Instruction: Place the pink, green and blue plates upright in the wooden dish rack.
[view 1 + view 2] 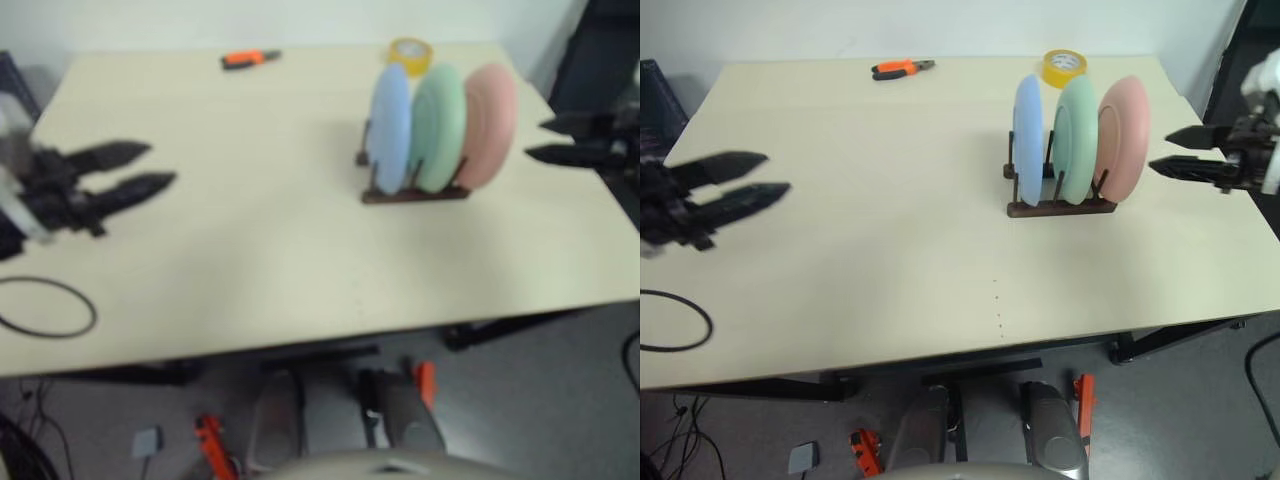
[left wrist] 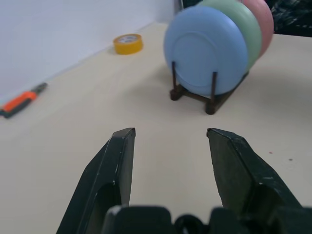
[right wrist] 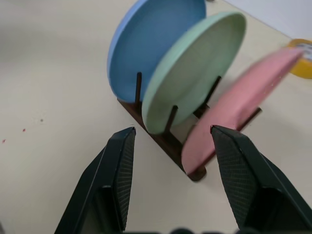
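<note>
Head views: all three plates stand upright in the rack [image 1: 1060, 208], blue plate [image 1: 1028, 140], then green plate [image 1: 1076, 140], then pink plate [image 1: 1121, 137] from robot's left to right. Right gripper [image 1: 1168, 150] hangs just beside the pink plate's outer face, not touching, fingers parted, nothing between them. Left gripper [image 1: 768, 173] is well apart from the rack, off to its left over bare table [image 1: 890, 260], jaws partly open and empty. Yellow tape roll [image 1: 1064, 66] sits behind the rack; orange pliers [image 1: 901, 68] lie at the far edge; black cable loop [image 1: 675, 320] lies on the table near the left gripper.

Left wrist view: fingers [image 2: 119, 161] spread, empty. Rack ahead of them, blue plate facing the gripper, green and pink behind it. Tape and pliers further off.

Right wrist view: fingers [image 3: 122, 165] spread, holding nothing. Rack just ahead, pink plate nearest, leaning between pegs; green and blue beyond.
</note>
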Action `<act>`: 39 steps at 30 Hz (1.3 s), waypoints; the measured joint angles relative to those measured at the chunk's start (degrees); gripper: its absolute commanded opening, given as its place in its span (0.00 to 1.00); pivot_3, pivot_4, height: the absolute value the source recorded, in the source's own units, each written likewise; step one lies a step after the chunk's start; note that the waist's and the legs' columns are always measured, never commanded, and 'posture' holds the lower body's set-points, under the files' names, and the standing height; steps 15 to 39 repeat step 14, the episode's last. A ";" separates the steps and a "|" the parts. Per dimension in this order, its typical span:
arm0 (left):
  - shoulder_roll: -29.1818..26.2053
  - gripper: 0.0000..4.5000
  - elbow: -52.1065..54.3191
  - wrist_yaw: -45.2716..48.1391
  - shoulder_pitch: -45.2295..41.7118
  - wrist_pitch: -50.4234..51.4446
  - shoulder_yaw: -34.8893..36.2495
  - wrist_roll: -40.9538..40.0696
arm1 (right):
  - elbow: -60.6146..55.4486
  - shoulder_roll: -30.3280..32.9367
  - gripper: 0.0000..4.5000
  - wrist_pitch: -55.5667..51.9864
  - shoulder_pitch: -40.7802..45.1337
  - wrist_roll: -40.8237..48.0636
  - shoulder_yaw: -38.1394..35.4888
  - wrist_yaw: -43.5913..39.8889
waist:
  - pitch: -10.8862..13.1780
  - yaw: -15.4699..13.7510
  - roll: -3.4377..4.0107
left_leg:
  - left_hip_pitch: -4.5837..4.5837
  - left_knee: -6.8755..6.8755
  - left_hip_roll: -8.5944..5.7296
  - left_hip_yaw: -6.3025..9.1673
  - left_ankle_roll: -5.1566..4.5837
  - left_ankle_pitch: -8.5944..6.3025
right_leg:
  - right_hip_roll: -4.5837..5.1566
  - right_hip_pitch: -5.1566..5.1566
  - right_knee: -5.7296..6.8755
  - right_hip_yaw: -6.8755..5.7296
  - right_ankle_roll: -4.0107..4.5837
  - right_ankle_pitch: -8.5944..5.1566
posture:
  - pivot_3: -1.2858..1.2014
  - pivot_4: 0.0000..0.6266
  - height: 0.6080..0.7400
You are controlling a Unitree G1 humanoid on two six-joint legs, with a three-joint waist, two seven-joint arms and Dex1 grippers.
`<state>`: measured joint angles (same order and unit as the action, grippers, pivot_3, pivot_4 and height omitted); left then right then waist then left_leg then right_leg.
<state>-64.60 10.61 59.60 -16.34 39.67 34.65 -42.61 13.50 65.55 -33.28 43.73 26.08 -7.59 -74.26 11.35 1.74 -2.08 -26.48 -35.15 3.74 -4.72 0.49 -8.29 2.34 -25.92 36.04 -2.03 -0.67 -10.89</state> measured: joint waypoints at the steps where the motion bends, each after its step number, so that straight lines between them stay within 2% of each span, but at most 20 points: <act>1: -1.39 0.57 -1.39 1.10 -0.61 -0.38 0.52 0.11 | -0.17 0.18 0.60 0.08 0.00 0.55 -1.30 -0.44 | 0.00 0.11 0.01 | 0.05 0.02 0.01 -0.01 0.07 -0.04 | 0.02 -0.01 0.00 0.00 0.00 0.00 | 0.52 0.24 1.00; 3: -2.74 0.57 -2.68 2.39 -1.17 -0.91 0.74 0.47 | -1.09 0.13 0.60 0.06 0.00 1.59 -2.54 -0.69 | 0.00 0.15 0.02 | 0.15 0.03 0.01 0.00 0.15 -0.09 | 0.09 0.02 0.01 -0.02 0.00 0.00 | 0.52 0.24 1.00; 14: -2.72 0.57 -2.35 3.51 -0.95 -1.27 -0.51 1.06 | -8.30 -2.55 0.60 -1.74 -0.29 3.82 -1.98 -0.18 | 0.00 -0.10 0.02 | -0.03 0.07 -0.06 -0.25 0.23 -0.14 | 0.51 -0.17 0.01 -0.10 -0.05 -0.03 | 0.52 0.24 1.00; 39: -2.72 0.57 -2.35 3.51 -0.95 -1.27 -0.51 1.06 | -8.30 -2.55 0.60 -1.74 -0.29 3.82 -1.98 -0.18 | 0.00 -0.10 0.02 | -0.03 0.07 -0.06 -0.25 0.23 -0.14 | 0.51 -0.17 0.01 -0.10 -0.05 -0.03 | 0.52 0.24 1.00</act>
